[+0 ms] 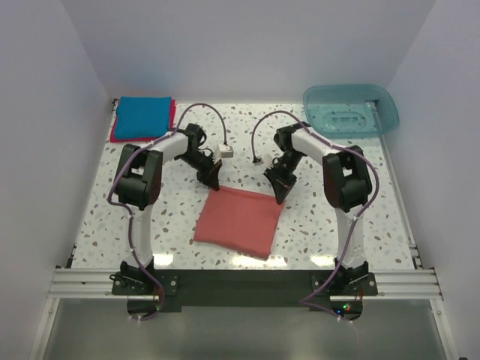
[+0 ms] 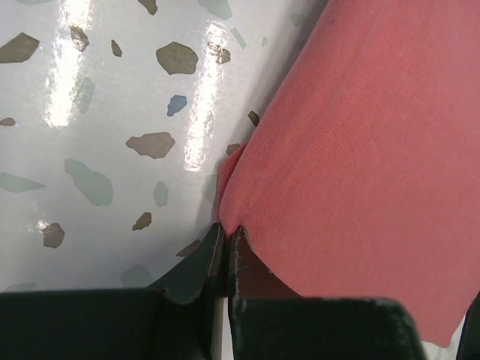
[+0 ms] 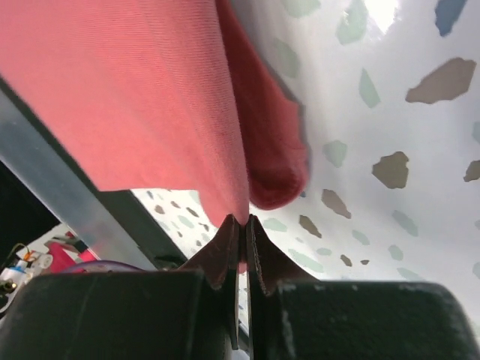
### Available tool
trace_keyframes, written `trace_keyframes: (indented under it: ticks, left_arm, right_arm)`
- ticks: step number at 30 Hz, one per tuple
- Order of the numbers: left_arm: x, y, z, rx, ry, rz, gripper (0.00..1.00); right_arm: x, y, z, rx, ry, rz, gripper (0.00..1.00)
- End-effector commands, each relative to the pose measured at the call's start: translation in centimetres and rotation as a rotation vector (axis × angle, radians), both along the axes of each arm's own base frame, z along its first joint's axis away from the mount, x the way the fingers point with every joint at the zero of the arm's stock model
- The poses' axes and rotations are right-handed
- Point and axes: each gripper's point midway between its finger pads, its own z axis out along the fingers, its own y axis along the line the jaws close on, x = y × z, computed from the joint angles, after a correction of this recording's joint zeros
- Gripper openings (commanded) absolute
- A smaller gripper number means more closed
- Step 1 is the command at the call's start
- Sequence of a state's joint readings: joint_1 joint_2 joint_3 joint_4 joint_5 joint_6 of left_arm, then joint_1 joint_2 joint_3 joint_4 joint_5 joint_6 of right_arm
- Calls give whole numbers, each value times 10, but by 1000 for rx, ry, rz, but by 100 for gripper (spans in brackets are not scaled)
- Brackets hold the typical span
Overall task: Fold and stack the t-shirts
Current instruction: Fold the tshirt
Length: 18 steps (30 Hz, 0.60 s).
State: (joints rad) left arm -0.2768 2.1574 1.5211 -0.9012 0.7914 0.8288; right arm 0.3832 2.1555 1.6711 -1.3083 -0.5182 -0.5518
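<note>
A folded salmon-red t-shirt [image 1: 238,221] lies in the middle of the bench [image 1: 105,225], toward the near edge. The left gripper [image 1: 212,176] is clenched on its far left corner, the right gripper [image 1: 280,191] on its far right corner. A folded blue t-shirt [image 1: 142,116] rests on a crimson-pink t-shirt [image 1: 124,138] in the far left corner; a teal tub [image 1: 315,97] sits in the far right corner.

**Right gripper pinches red cloth edge**

The right gripper [image 3: 241,225] has its two dark fingers pressed together on the lower edge of the salmon-red t-shirt [image 3: 135,90]. From the gripper the cloth spreads up and to the left, and a rounded fold of it (slightly blurred) hangs just above and right of the fingertips. The speckled table [image 3: 405,112] lies right of the gripper. A pale grey strip [image 3: 67,187] runs diagonally to the gripper's left.
</note>
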Motion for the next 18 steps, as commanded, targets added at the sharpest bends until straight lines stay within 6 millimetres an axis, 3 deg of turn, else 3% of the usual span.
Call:
trace_keyframes:
  ticks: [1,6,11,17,18]
  left_arm:
    - [18,17,-29,122,-83,22,0]
    - [26,23,-35,158,-95,68,0]
    - [62,33,-23,157,-145,169,0]
    - [104,29,7,114,-218,261,0]
    - [110,28,13,100,-232,275,5]
  right_arm:
    - [17,-32,-23,-157,-66,-16,0]
    - [61,-33,-36,-229,-194,-68,0]
    - [113,-28,-45,-246,-351,-95,0]
    - [163,-17,-24,-224,-513,-137,0]
    - [169,-17,-19,-220,-541,-142,0]
